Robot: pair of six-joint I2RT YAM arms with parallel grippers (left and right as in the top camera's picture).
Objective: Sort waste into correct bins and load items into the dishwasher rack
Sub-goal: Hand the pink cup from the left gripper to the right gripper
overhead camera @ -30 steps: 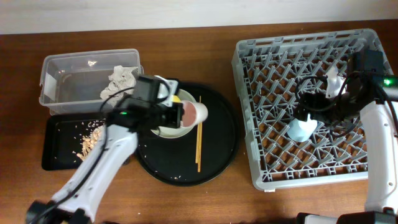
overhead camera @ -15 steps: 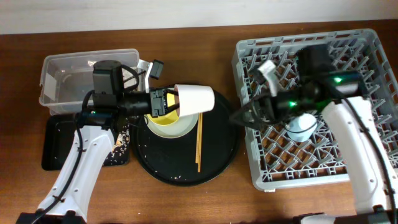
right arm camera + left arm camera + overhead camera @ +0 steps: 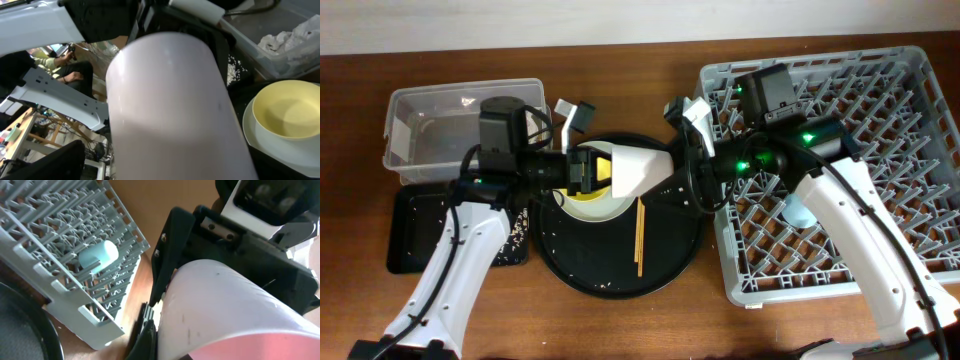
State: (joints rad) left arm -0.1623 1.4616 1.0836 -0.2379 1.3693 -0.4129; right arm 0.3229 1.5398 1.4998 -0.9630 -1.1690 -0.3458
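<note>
Hand-over in mid-air, viewed from overhead.

Pink cup (image 3: 642, 168): lying horizontal between the two grippers, with its long axis along the line joining them. Mouth toward the left gripper (image 3: 588, 170), closed base toward the right gripper (image 3: 685, 158).

Left gripper: clamped on the cup at the rim end.

Right gripper: spread wide, holding nothing, with one finger on each side of the base end. Contact with the wall not discernible in any view.

From the right wrist: cup wall directly ahead, filling the space between the fingers.

Judged step: transfer toward the arm nearer the dishwasher rack (image 3: 920, 90), which is behind the right gripper.

Next move: probably closure across the cup's width, square to the long axis, then release at the rim.

Risk: slip or tilt on the smooth round wall if pinched off-centre.

Beneath the left gripper: yellow bowl (image 3: 590, 192).
</note>
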